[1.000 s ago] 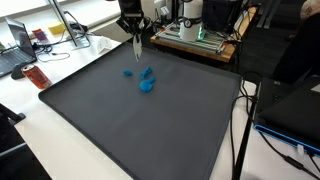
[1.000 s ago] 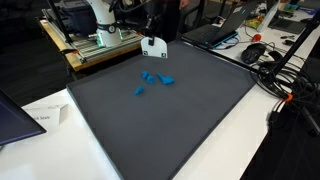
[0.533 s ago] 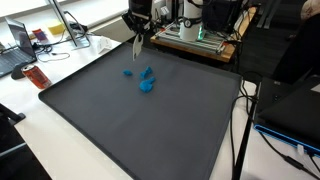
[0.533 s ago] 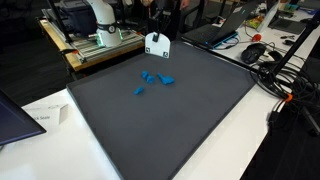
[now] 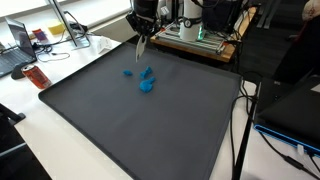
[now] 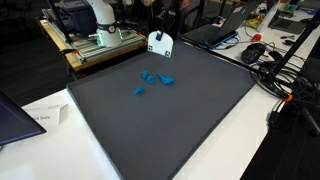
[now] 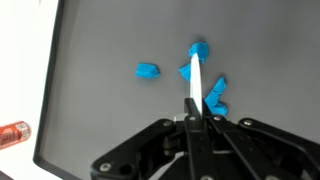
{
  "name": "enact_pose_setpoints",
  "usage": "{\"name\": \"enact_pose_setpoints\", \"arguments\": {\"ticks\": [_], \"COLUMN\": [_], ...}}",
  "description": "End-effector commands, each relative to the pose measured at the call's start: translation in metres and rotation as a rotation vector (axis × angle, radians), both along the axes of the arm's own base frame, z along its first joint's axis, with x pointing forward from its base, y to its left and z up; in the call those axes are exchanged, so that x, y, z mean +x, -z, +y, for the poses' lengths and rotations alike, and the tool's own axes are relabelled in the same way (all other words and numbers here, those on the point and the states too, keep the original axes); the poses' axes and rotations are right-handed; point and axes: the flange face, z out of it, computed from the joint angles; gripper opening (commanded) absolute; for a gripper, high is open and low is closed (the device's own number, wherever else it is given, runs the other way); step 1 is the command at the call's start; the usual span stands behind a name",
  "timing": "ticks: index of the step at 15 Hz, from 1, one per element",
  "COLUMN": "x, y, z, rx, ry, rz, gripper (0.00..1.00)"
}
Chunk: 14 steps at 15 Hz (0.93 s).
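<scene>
My gripper (image 7: 192,118) is shut on a thin white flat piece (image 7: 192,85), which shows edge-on in the wrist view and as a small white plate (image 6: 158,44) in an exterior view. It hangs above the far part of a dark grey mat (image 5: 130,130), near its back edge. Below it on the mat lie several small blue pieces: one apart (image 7: 147,71), the others clustered (image 7: 214,96). In both exterior views the blue pieces (image 5: 146,86) (image 6: 151,77) lie a little in front of the gripper (image 5: 141,32), not touched by it.
An orange-red can (image 5: 37,75) lies beside the mat's edge, with a laptop (image 5: 15,45) behind it. A metal rack with equipment (image 5: 195,35) stands behind the mat. Cables (image 6: 272,62) and a dark laptop corner (image 6: 10,115) with paper (image 6: 45,115) lie off the mat.
The gripper has carried the white piece a short way toward the mat's back edge and slightly higher. The blue pieces have not moved.
</scene>
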Motion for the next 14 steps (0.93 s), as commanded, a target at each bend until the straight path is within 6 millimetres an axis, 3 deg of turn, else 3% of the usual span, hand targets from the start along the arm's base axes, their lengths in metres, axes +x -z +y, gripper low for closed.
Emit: {"name": "enact_pose_setpoints", "arguments": {"ticks": [1,7,14], "x": [0.000,0.010,0.031], "y": [-0.001,0.012,0.027], "z": [0.000,0.046,0.077], "rx": [0.000,-0.056,-0.220], "ry": [0.000,0.066,0.239], "rz": [0.001,-0.026,-0.146], "gripper": [0.01,0.01,0.01]}}
